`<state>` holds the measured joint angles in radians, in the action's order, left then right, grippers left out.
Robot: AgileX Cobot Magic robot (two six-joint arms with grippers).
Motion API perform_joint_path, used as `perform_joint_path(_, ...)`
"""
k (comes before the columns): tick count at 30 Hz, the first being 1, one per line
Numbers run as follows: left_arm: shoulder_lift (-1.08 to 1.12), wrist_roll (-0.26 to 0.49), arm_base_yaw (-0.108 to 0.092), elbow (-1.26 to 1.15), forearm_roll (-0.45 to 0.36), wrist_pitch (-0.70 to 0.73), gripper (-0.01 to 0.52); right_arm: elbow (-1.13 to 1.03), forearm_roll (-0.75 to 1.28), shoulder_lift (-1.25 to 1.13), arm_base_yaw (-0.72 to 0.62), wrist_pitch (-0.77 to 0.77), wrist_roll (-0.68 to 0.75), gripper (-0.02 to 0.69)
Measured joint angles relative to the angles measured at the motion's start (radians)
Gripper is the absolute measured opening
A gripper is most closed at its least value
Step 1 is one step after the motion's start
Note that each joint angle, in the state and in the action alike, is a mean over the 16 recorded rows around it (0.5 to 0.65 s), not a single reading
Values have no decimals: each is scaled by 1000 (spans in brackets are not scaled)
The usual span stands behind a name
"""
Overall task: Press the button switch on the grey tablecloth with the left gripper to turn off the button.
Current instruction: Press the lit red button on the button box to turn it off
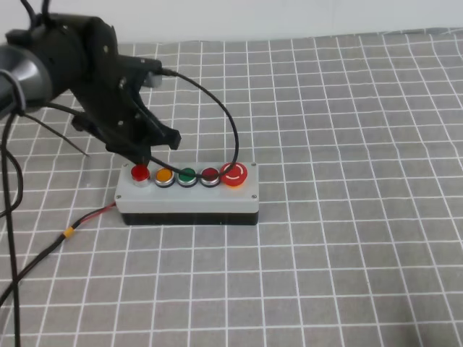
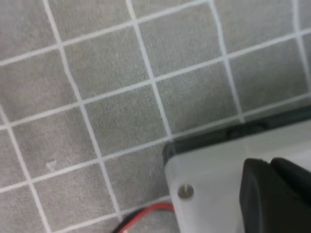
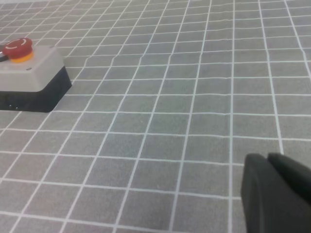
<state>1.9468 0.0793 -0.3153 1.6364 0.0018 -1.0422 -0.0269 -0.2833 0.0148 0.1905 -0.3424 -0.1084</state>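
The button switch (image 1: 188, 196) is a long light-grey box on a black base, lying on the grey tablecloth (image 1: 347, 144). Its small bright-red button (image 1: 139, 173) sits at the left end of the row. My left gripper (image 1: 147, 160) is shut, its tips right at the back edge of that button, touching or nearly so. In the left wrist view the shut black fingers (image 2: 272, 194) cover the box's top (image 2: 209, 170) and hide the button. My right gripper (image 3: 268, 160) is shut, low over bare cloth, far right of the box (image 3: 29, 73).
Orange (image 1: 164, 175), green (image 1: 187, 175), dark red (image 1: 209, 174) and a large red mushroom button (image 1: 234, 174) follow to the right. A red-black cable (image 1: 90, 217) runs left from the box. A black arm cable (image 1: 217, 108) arcs over the row.
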Motion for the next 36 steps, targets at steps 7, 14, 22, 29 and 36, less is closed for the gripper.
perform_joint_path(7, 14, -10, -8, 13, 7, 11, -3, 0, 0, 0, 0, 0, 0, -16)
perform_joint_path(14, -43, -37, -15, 46, 22, -12, -3, 0, 0, 0, 0, 0, 0, -16)
perform_joint_path(22, -258, -111, -17, 18, 88, -61, -3, 0, 0, 0, 0, 0, 0, -16)
perform_joint_path(29, -586, -173, -17, -173, 166, -63, -3, 0, 0, 0, 0, 0, 0, -16)
perform_joint_path(36, -941, -186, -17, -445, 227, -39, -3, 0, 0, 0, 0, 0, 0, -16)
